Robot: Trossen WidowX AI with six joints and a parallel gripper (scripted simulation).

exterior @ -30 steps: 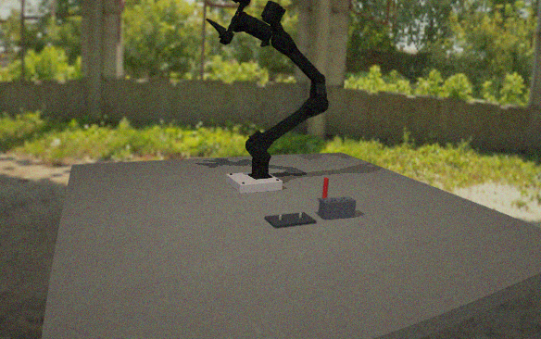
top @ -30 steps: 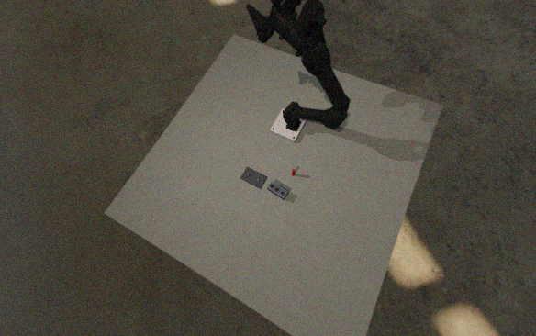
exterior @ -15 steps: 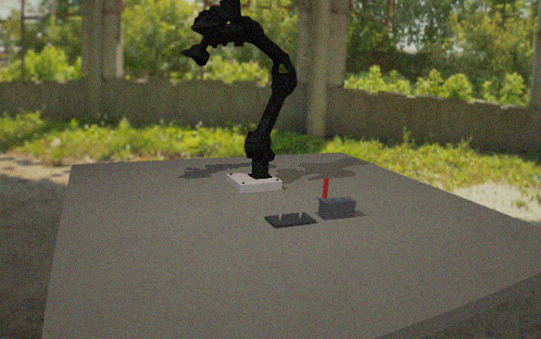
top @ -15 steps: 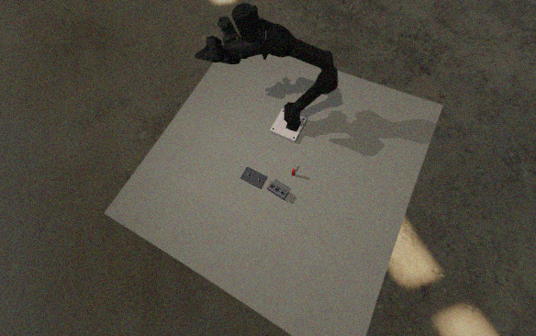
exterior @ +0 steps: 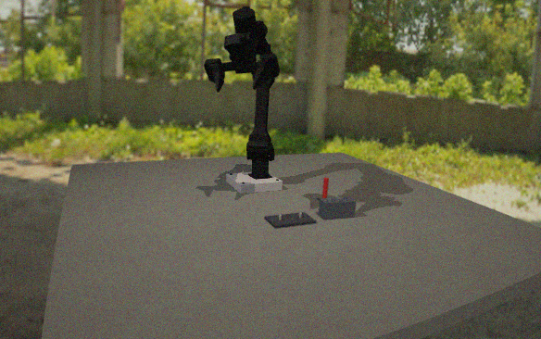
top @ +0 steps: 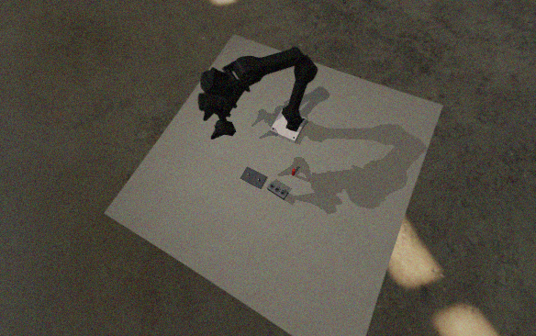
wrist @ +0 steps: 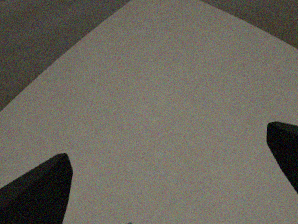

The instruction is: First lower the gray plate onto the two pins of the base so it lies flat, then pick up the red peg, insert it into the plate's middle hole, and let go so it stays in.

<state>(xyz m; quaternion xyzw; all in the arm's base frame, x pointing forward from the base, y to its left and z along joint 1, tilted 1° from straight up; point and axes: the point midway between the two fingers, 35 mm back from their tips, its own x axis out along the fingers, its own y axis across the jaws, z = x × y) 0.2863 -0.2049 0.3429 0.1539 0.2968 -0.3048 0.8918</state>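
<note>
Gray table holds everything. High on the left, the gripper hangs wide open with nothing in it. Next comes the flat base with two pins. Just beside it sits the gray plate. The red peg stands farthest right.

Gray table, low wall, sunlit greenery

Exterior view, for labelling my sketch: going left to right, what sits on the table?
White mount of the arm → flat dark base with two pins → red peg, upright behind the left end of the gray plate.
</note>
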